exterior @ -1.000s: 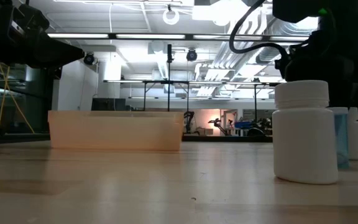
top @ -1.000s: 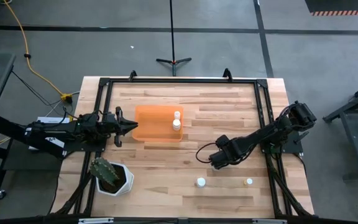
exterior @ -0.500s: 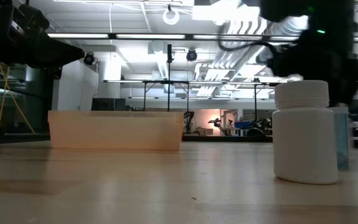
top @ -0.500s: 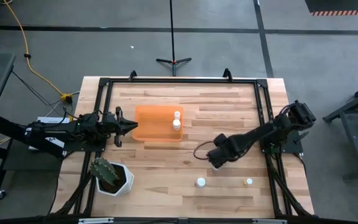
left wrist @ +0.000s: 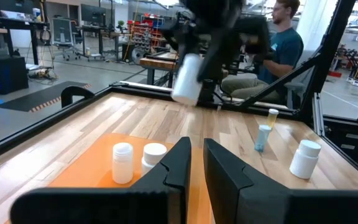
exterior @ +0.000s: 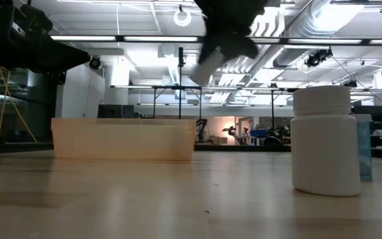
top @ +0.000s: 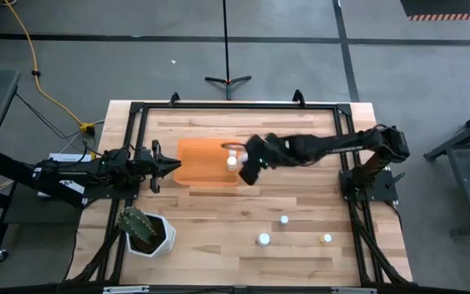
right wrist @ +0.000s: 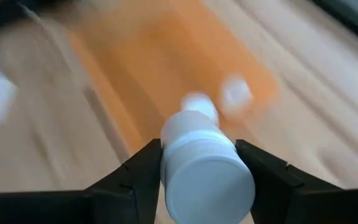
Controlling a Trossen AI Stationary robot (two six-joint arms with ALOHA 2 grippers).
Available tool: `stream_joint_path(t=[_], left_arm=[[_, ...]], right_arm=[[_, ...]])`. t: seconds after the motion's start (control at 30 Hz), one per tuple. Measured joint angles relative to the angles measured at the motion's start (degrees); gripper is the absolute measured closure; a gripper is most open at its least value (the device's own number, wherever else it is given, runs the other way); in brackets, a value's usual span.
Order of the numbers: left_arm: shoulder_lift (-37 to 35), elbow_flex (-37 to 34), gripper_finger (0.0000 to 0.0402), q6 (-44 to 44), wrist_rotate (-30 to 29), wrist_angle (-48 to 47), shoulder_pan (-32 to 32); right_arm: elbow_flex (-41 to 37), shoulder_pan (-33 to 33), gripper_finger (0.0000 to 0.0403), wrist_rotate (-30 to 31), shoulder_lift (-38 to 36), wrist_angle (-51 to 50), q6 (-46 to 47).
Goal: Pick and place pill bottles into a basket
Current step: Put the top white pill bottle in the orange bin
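The right tool (right wrist: pixel 197 163) grasps a pill bottle (right wrist: pixel 205 163) by its sides, frame centre, over the orange basket (top: pixel 198 155). Probably light, rigid, slippery plastic. Left tool (left wrist: pixel 194 163) slightly parted, empty.

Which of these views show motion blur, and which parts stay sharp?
Right wrist view: the translucent orange plastic basket and wooden table smear, while the held white pill bottle stays sharp. Low view: the carried bottle is smeared, the near standing white bottle crisp. Left wrist view: the carried bottle is soft, the two bottles in the basket clear.
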Motion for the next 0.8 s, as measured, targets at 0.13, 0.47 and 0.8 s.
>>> stream_joint_path(t=[0.13, 0.47, 0.8], left_arm=[[0.0, 0.0, 0.0323, 0.0, 0.0, 0.0, 0.0], [0.0, 0.0, 0.0323, 0.4, 0.0, 0.0, 0.0], [0.0, 0.0, 0.0323, 0.5, 0.0, 0.0, 0.0]], right_arm=[[3.2, -2.9, 0.0237, -4.0, 3.0, 5.4, -7.5], [14.7, -4.1, 0.0231, -10.0, 16.2, -2.9, -14.0], [18.6, -4.1, 0.0232, -14.9, 23.5, -9.3, -14.1]])
